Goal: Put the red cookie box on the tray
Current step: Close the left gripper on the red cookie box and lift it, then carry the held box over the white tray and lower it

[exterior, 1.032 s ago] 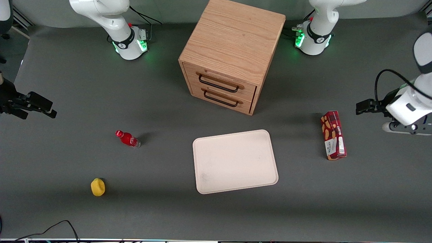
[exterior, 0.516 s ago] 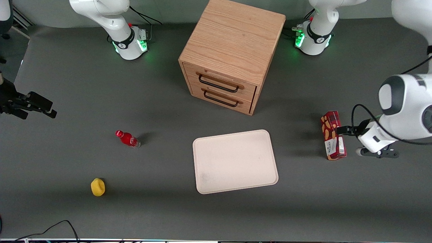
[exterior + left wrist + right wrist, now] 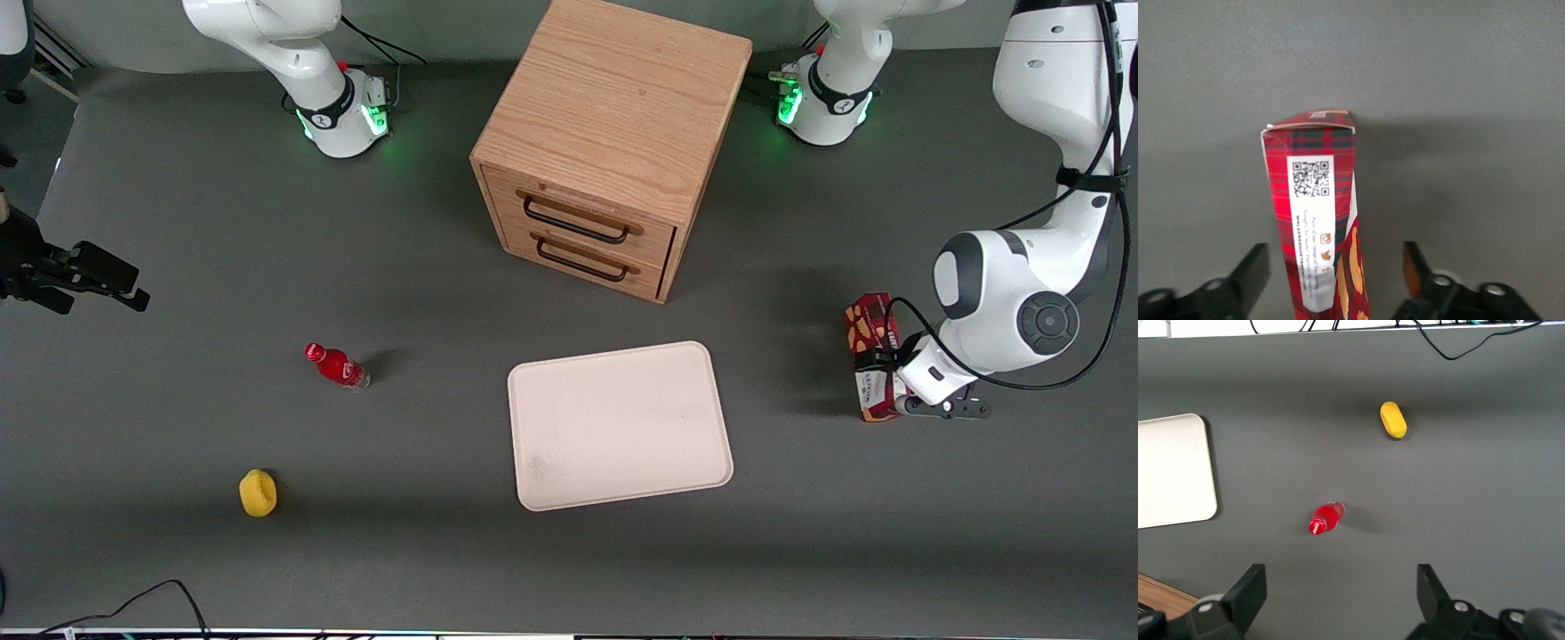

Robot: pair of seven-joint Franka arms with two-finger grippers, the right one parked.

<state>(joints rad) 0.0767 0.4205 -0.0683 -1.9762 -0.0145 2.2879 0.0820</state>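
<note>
The red cookie box (image 3: 868,325) lies flat on the grey table toward the working arm's end, about a box length from the tray (image 3: 620,425). The tray is a pale cream rectangle, nearer to the front camera than the wooden cabinet. The left arm's gripper (image 3: 889,375) hangs over the box's white label end and hides part of it. In the left wrist view the gripper (image 3: 1335,267) is open. Its two black fingers straddle the plaid box (image 3: 1313,193) with a gap on each side and do not touch it.
A wooden two-drawer cabinet (image 3: 613,142) stands at the back middle, drawers shut. A small red bottle (image 3: 336,365) and a yellow object (image 3: 258,492) lie toward the parked arm's end. A black cable (image 3: 169,596) runs along the front edge.
The left arm has swung in from the table's end and come down over the cookie box, so its open fingers now straddle it. The box and tray have not moved.
</note>
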